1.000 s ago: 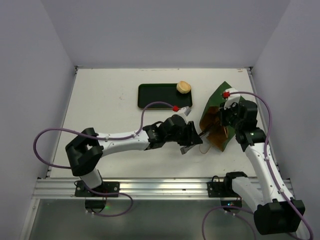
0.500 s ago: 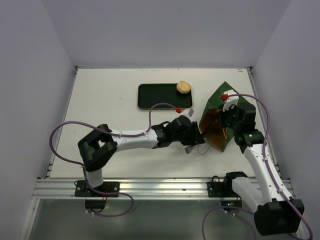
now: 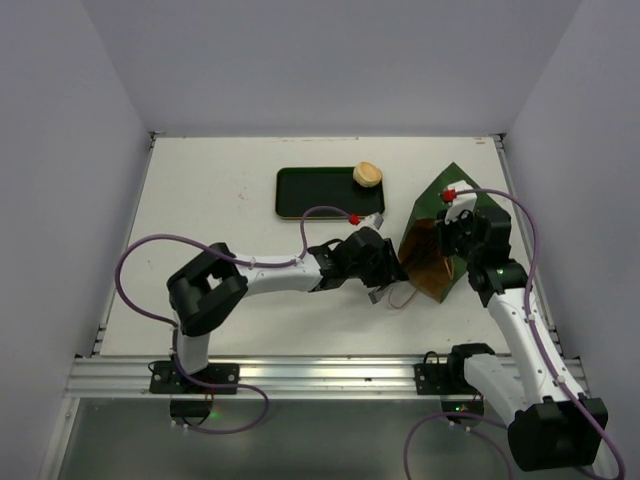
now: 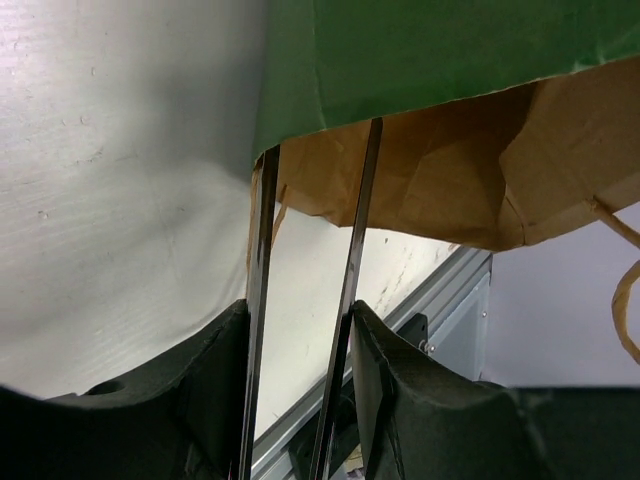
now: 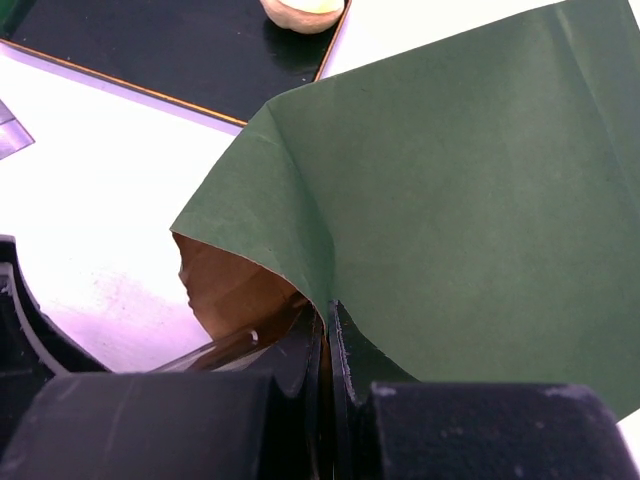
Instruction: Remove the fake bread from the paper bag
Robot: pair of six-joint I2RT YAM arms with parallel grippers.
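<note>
The paper bag [image 3: 441, 216], dark green outside and brown inside, lies tipped on the table's right side with its mouth facing left. My right gripper [image 3: 449, 240] is shut on the bag's upper rim, which shows in the right wrist view [image 5: 328, 318]. My left gripper [image 3: 380, 266] is shut on metal tongs [image 4: 354, 250], and their two blades reach into the bag's mouth [image 4: 450, 190]. One tan round bun [image 3: 368, 175] of the fake bread sits on the tray's right end. No bread shows inside the bag; its inside is mostly hidden.
A flat dark green tray [image 3: 310, 192] lies behind the left gripper, left of the bag, and shows in the right wrist view [image 5: 150, 50]. A twine handle [image 3: 403, 297] trails from the bag's mouth. Grey walls close in the table on three sides.
My left arm has come down a little, with the tongs still at the bag's mouth. The right gripper stays shut on the bag's rim, barely moved.
</note>
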